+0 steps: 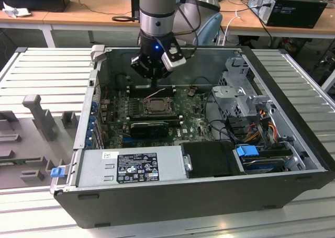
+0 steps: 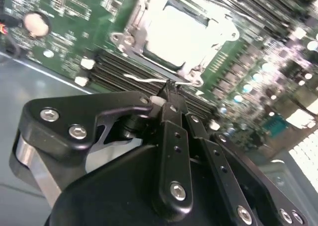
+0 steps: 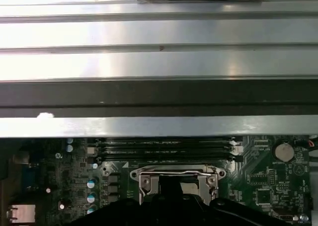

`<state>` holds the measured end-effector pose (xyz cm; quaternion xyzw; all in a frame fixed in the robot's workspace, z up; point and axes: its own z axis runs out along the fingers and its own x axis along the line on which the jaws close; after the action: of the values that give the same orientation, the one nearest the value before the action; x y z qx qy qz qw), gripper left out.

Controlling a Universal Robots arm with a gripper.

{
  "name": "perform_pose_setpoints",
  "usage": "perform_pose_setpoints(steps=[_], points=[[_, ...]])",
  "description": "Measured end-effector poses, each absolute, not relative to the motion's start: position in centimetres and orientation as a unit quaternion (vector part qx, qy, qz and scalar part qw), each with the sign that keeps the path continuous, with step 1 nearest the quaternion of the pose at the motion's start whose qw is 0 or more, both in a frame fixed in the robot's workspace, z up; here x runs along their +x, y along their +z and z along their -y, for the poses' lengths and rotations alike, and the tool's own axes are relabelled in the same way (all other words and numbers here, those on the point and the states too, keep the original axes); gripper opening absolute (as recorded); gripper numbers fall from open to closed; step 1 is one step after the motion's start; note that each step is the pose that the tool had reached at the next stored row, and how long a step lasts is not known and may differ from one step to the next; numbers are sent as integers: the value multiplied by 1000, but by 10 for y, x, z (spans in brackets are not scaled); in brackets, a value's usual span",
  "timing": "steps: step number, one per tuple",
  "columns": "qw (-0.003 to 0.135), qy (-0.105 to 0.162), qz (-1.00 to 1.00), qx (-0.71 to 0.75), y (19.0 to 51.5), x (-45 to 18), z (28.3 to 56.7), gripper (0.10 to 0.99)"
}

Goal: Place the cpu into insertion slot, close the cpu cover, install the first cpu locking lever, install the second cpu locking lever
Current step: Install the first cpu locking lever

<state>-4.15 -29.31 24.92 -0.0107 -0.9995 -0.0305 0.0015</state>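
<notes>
Closed, empty fingers (image 2: 171,89) are hovering over the thin cpu cover (image 2: 181,35); its stiff locking lever (image 2: 149,80) wants an end-on hold.

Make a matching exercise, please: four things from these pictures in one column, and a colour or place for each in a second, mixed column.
Things:
1. cpu cover
2. gripper
3. circuit board
4. memory slots

Descriptions:
A. green
B. black, above the socket
C. long, dark, beside the socket
D. grey metal frame around the chip

Pairs: 1-D, 2-B, 3-A, 4-C
</notes>
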Motion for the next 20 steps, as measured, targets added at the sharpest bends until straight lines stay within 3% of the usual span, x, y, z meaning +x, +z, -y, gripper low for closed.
perform_pose_setpoints(steps=[20], points=[[3, -36, 999, 19, 218, -18, 281, 106]])
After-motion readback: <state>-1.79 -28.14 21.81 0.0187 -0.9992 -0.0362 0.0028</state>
